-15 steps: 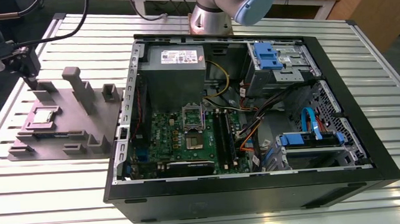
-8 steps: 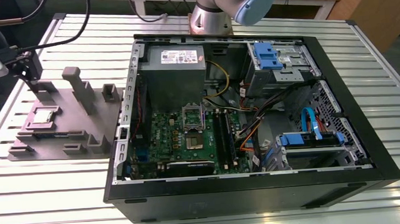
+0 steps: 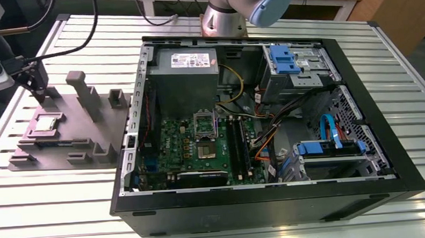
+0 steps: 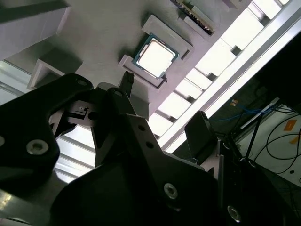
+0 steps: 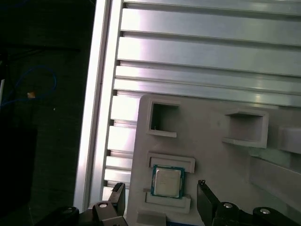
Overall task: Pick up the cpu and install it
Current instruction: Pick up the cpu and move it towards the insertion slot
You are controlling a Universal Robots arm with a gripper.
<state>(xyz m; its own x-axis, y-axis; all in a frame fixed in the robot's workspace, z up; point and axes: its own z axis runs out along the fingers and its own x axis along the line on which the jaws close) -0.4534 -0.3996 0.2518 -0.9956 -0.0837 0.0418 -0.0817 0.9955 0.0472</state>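
— Where does the cpu point(image 3: 44, 123) point(image 5: 167, 181) lie?
— In a recess of the grey block point(image 3: 77, 143), on the slatted metal table point(image 3: 59, 212), to the exterior view's left of the open computer case point(image 3: 274, 205).
— And the gripper point(image 5: 161, 190)?
— It hovers over the block with its fingers point(image 5: 117, 200) spread, empty.
— The room?
— Wooden furniture point(image 3: 401, 8) stands behind the table, and a black cable point(image 3: 94, 27) trails across it.

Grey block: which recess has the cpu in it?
The framed seat near the grey block's edge at the exterior view's left: the cpu lies flat in it, by the open hand. The two square pockets are empty.
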